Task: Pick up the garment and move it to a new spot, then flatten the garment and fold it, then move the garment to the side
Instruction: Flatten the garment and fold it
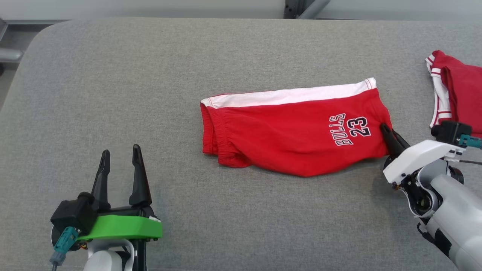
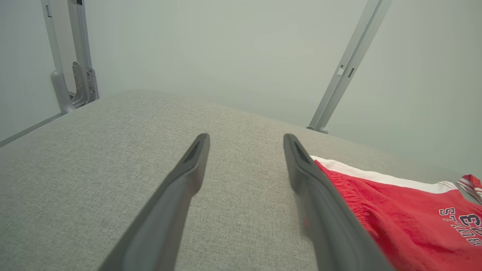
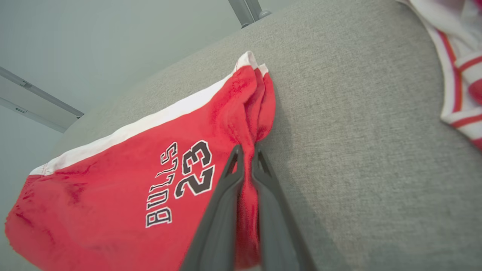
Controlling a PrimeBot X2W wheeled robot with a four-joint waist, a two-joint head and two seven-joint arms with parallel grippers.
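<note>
Pinching w/ right tool (image 3: 246, 152): narrow, nearly shut, w/ a thin bunch of red cloth caught between the fingers at the right-hand end of the shorts (image 1: 286, 131). Gripping just beside the BULLS 23 print (image 1: 350, 130), near the tips only. Lying otherwise flat on the grey tabletop (image 1: 113, 75), roughly mid-surface, already doubled over, w/ white band (image 1: 286, 97) along the far edge and gathered elastic end toward the left. Resting wide open w/ left tool (image 1: 120, 150), low at near-left, well apart from the cloth, holding nothing. Farther right, near the tabletop's edge: second red-and-white garment (image 1: 457, 94), apart from the shorts but close to the right arm.

Prob. at the last step: dragging or lifting to the side.

Risks from here, as judged:
- Slipping out of a shallow tip pinch, esp. if pulled fast; thin bunch = little hold.
- Grabbing only the top layers, so peeling the fold open on lift; can't tell how many layers caught.
- Dragging over rough fabric by one end only → stretching, skewing, rumpling the far end.
- Sweeping rightward into the other garment, knocking or mixing the two.
- No support from the left side, so sagging & unfolding if raised high.
</note>
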